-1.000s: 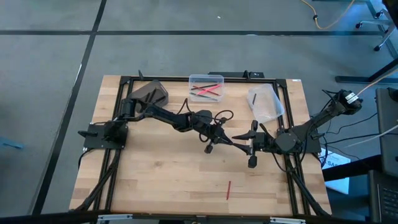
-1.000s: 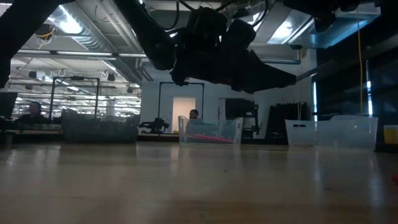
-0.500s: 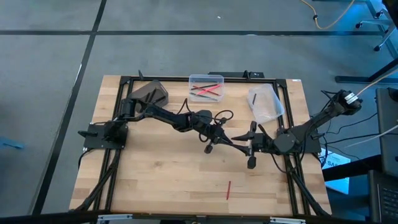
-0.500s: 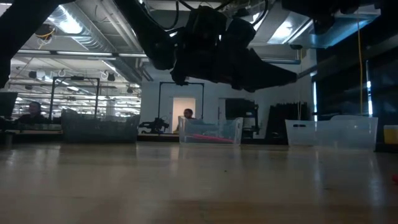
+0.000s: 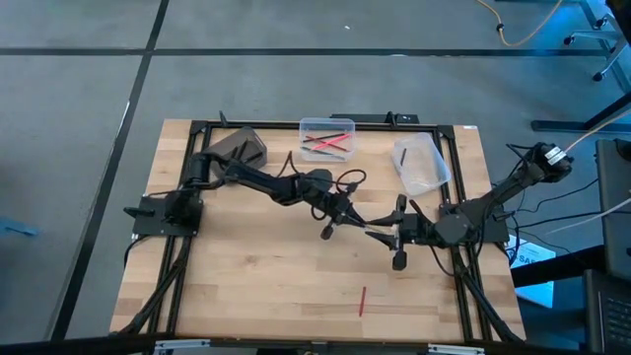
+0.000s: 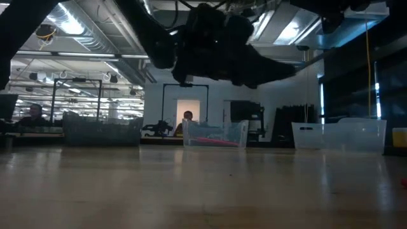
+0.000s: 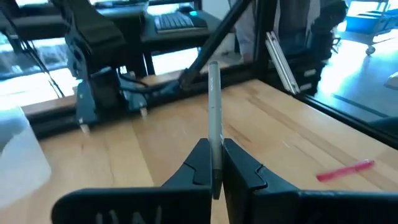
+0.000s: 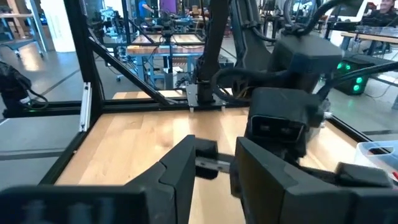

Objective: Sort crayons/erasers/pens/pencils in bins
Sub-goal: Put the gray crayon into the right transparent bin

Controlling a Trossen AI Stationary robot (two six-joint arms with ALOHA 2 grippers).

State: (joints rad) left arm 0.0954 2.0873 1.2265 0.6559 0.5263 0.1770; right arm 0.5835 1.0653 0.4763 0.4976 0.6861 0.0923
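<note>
The left gripper (image 7: 213,163) has its jaws clamped on a grey pencil (image 7: 214,112) above the counter (image 5: 266,276). The right gripper (image 8: 214,163) meets it, jaws apart around the pencil's tip. I can read no writing anywhere.

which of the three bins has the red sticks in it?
The clear bin at the table's far edge, between the two others. The dark grey bin shows none; the whitish bin shows one dark stick.

Wood table (image 5: 256,276) w/ 3 bins (image 5: 328,138), red crayon (image 5: 362,301)
</note>
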